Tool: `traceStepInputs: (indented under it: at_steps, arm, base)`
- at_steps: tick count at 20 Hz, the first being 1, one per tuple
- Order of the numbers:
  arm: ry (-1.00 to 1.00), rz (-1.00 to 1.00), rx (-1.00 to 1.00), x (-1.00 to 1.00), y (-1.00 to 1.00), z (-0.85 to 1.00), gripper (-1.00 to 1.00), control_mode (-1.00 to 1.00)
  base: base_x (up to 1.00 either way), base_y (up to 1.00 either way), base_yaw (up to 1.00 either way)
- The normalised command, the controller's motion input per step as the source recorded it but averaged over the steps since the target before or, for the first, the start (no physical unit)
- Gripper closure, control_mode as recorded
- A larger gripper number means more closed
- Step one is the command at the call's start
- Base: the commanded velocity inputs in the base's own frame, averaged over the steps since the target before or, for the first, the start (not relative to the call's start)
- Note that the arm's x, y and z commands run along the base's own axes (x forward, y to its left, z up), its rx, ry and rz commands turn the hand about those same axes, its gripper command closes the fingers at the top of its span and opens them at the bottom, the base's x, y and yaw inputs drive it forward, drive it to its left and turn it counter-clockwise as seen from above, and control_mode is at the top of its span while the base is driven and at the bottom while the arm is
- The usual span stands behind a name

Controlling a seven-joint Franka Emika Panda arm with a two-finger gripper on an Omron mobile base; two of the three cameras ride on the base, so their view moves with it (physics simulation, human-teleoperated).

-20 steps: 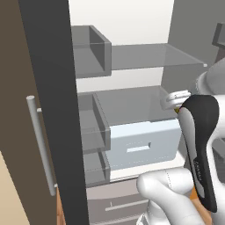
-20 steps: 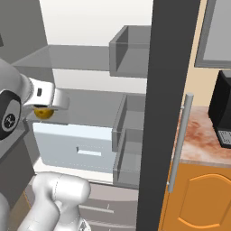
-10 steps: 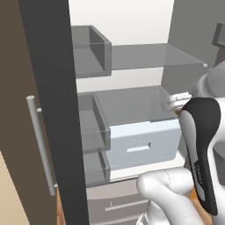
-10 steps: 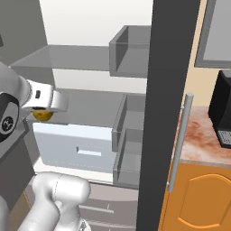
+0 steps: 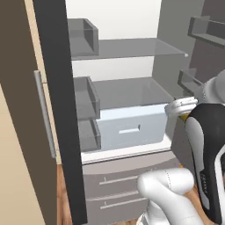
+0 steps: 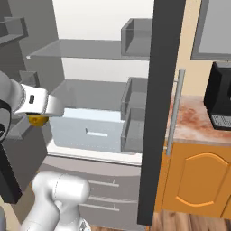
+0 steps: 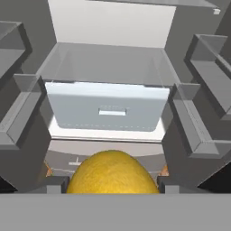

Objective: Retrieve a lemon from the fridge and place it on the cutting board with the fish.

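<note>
1. An orange wooden cabinet door [image 6: 198,180] with an arched panel is seen below a mottled reddish stone surface [image 6: 191,126].
2. A black coffee machine [image 6: 219,101] is set on that surface.
3. Brown wooden plank floor [image 5: 65,193] is seen low down.

Yellow-orange lemon [image 7: 112,173] (finely pitted skin); grey fridge [image 5: 127,99], white inside; speckled reddish counter [image 6: 194,124].

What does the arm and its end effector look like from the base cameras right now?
The arm has rounded, glossy white shells, with a long black cover along one link. The end effector sits on a boxy white hand with a small dark mark on its side. No loose cables show.
</note>
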Motion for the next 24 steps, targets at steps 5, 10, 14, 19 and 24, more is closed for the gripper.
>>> traceStepInputs:
  at_steps: [5,10,14,19,24]
  arm:
    - [0.00,0.00,0.00,0.00,0.00,0.00,1.00,1.00]
    - [0.00,0.00,0.00,0.00,0.00,0.00,1.00,1.00]
    - [0.00,0.00,0.00,0.00,0.00,0.00,1.00,1.00]
    - [0.00,0.00,0.00,0.00,0.00,0.00,1.00,1.00]
    - [0.00,0.00,0.00,0.00,0.00,0.00,1.00,1.00]
  base:
    - [-0.68,-0.09,0.00]
    - [-0.61,-0.54,-0.05]
    - [-0.06,-0.74,-0.01]
    - [0.00,-0.92,0.00]
    - [0.00,-1.00,0.00]
